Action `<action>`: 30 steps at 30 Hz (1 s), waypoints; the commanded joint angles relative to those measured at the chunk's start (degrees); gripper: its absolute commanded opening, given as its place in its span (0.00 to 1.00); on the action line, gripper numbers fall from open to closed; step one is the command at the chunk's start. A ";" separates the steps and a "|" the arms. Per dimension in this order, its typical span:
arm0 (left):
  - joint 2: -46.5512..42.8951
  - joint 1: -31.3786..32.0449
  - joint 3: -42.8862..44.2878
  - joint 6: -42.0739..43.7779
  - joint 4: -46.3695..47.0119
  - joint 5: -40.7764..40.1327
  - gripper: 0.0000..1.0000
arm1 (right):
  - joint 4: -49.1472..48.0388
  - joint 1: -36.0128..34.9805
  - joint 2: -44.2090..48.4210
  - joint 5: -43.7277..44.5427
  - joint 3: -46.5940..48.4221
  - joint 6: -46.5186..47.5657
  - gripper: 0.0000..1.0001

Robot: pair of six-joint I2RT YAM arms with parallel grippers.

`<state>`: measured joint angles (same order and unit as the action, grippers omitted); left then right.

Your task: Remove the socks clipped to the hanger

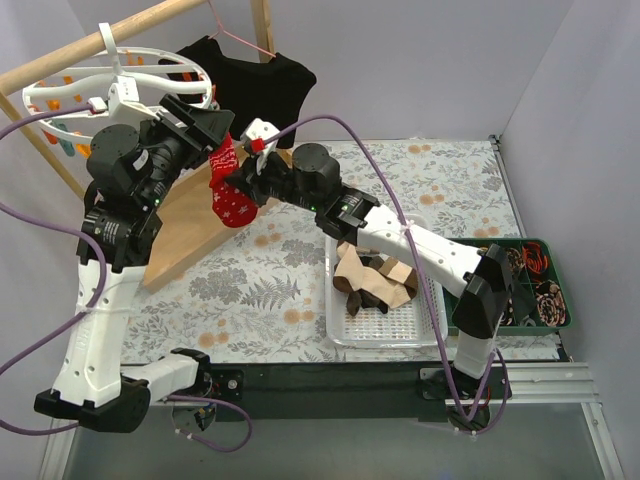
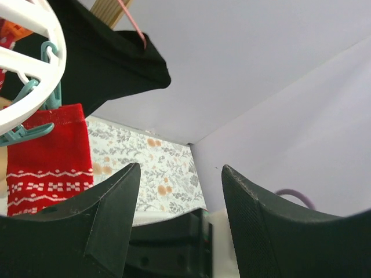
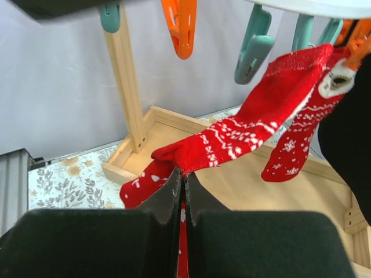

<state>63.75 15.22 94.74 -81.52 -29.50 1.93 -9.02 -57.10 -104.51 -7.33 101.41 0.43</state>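
Note:
The white ring hanger [image 1: 120, 95] hangs from the wooden rail at top left, with orange and teal clips [image 3: 255, 49]. Two red socks with white patterns hang from it. My right gripper [image 3: 184, 174] is shut on the nearer red sock [image 3: 232, 142], pinching its heel; the sock's cuff is at a teal clip. The second red sock [image 3: 301, 133] hangs behind it. In the top view the red sock [image 1: 228, 195] hangs between both grippers. My left gripper [image 2: 179, 174] is open and empty, raised beside the hanger [image 2: 23, 98], with a clipped red sock [image 2: 49, 156] to its left.
A clear tray [image 1: 425, 330] holds tan and dark brown socks [image 1: 372, 280]. A black T-shirt [image 1: 250, 85] hangs on a pink wire hanger at the back. The wooden rack base [image 1: 195, 225] lies under the hanger. A green bin [image 1: 535, 285] sits at the right.

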 commanded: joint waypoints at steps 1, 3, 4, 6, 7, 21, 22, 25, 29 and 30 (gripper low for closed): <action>0.50 0.16 2.73 -1.46 -4.60 -1.05 0.56 | 2.86 -2.13 3.52 4.25 1.77 1.68 0.01; 1.03 0.16 4.05 -1.28 -5.65 -1.14 0.56 | 4.88 -3.10 3.70 5.57 2.30 2.47 0.01; 1.29 0.07 4.57 -1.19 -6.10 -1.23 0.56 | 5.41 -3.45 3.96 6.88 2.65 2.74 0.01; 2.43 0.16 5.72 -1.28 -7.85 -1.14 0.56 | 6.99 -4.07 4.31 7.33 3.09 3.17 0.01; 2.78 0.07 6.07 -1.45 -8.55 -3.23 0.56 | 7.52 -4.24 4.40 9.42 3.27 3.35 0.01; 6.39 0.16 6.07 -2.86 -16.82 -17.13 0.53 | 11.13 -7.14 5.90 17.88 3.18 12.92 0.01; 7.52 0.07 6.25 -2.95 -17.00 -17.49 0.53 | 11.30 -7.41 5.90 19.01 3.36 13.63 0.01; 9.37 0.07 6.77 -3.21 -17.00 -18.72 0.53 | 11.56 -8.64 5.81 21.30 3.80 15.74 0.01; 9.99 0.07 6.60 -3.12 -14.81 -19.68 0.53 | 11.56 -10.31 5.72 23.85 3.71 18.46 0.01; 9.82 0.07 6.42 -3.04 -13.93 -19.86 0.53 | 11.56 -10.48 5.63 24.29 3.62 18.82 0.01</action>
<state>74.63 15.22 100.14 -84.29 -44.73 -15.00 3.62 -66.26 -101.25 12.80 102.35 15.29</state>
